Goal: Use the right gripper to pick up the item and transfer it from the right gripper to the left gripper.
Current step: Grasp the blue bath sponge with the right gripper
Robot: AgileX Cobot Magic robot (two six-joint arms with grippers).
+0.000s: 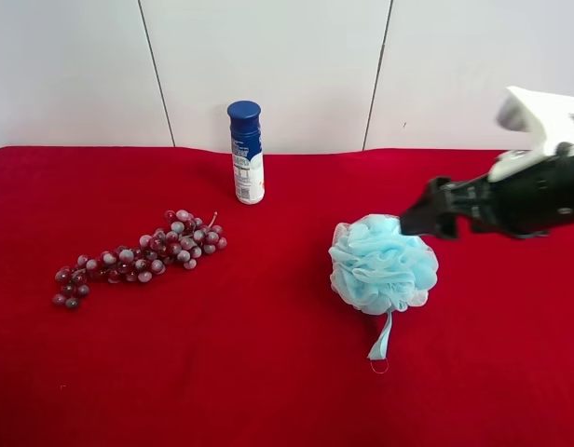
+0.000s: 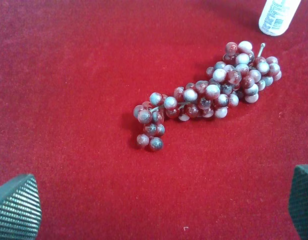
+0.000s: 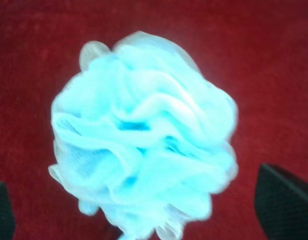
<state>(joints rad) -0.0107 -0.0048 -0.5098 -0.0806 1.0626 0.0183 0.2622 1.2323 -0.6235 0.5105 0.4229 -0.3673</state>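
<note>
The pale blue mesh pouf (image 1: 383, 265) lies on the red cloth, its ribbon loop (image 1: 380, 346) trailing toward the front. The arm at the exterior high view's right is the right arm. Its right gripper (image 1: 414, 221) hovers at the pouf's upper right edge. In the right wrist view the pouf (image 3: 144, 135) fills the middle. The right gripper (image 3: 144, 207) is open, with one black fingertip (image 3: 284, 202) on each side of the pouf, apart from it. The left gripper (image 2: 159, 205) is open and empty above the cloth. It is out of the exterior high view.
A bunch of dark red grapes (image 1: 138, 256) lies on the cloth at the exterior view's left, and below the left gripper (image 2: 209, 95). A blue-capped white bottle (image 1: 247, 154) stands upright at the back, near the white wall. The red cloth (image 1: 268, 391) covers the whole table.
</note>
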